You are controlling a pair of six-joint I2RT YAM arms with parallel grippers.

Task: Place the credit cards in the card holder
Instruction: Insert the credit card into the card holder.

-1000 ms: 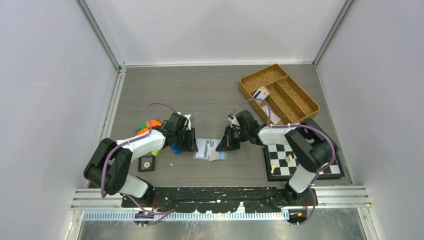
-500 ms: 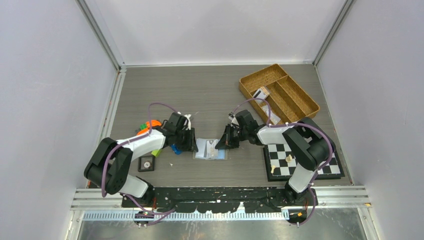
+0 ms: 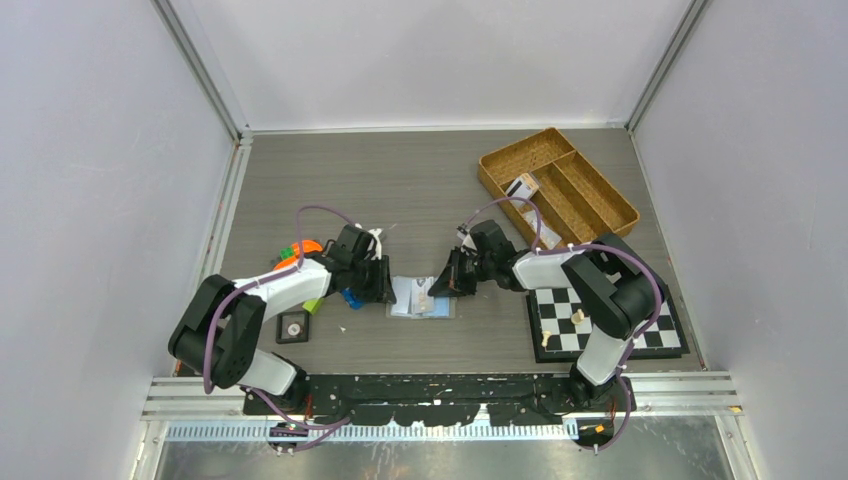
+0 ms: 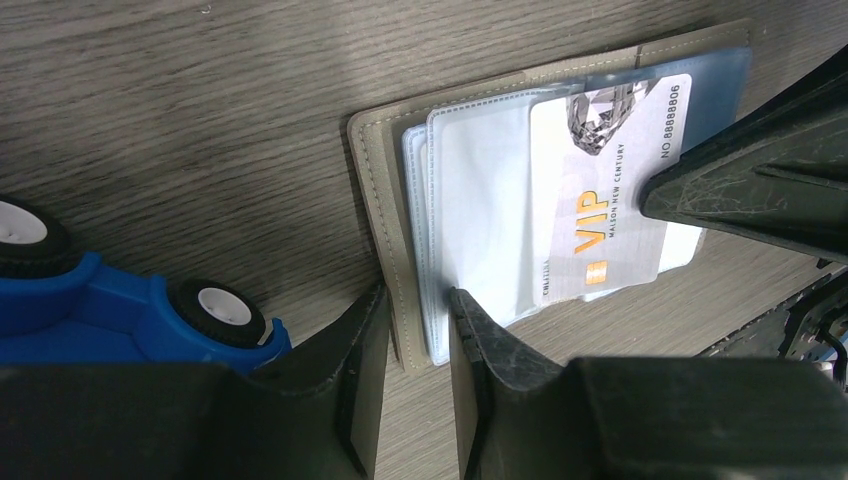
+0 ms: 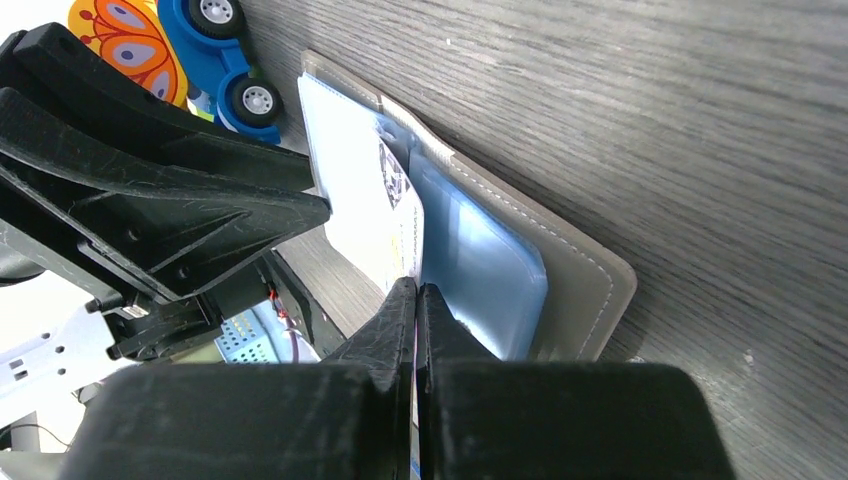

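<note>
Read the card first: your VIP card (image 4: 600, 200) shows "VIP" in gold, "MAISON NEW CENTURY" beside it and "NO 88888806" along one end, with a diamond picture in the corner. It lies across the clear sleeves of the card holder (image 4: 372, 190). The holder is spread open, blue inside up, on the desk (image 3: 400, 180) between your two arms, a little toward 6 o'clock of the middle.

Your right tool (image 5: 415, 292), at the holder's 3 o'clock, is pressed together and pinches that card by its edge. Your left tool (image 4: 418, 300), at the holder's 9 o'clock, stands narrowly parted, with the holder's grey border and the sleeve ends nipped between its fingers. A blue toy car (image 4: 130, 310) sits just beside that tool, also on the holder's 9 o'clock side.
</note>
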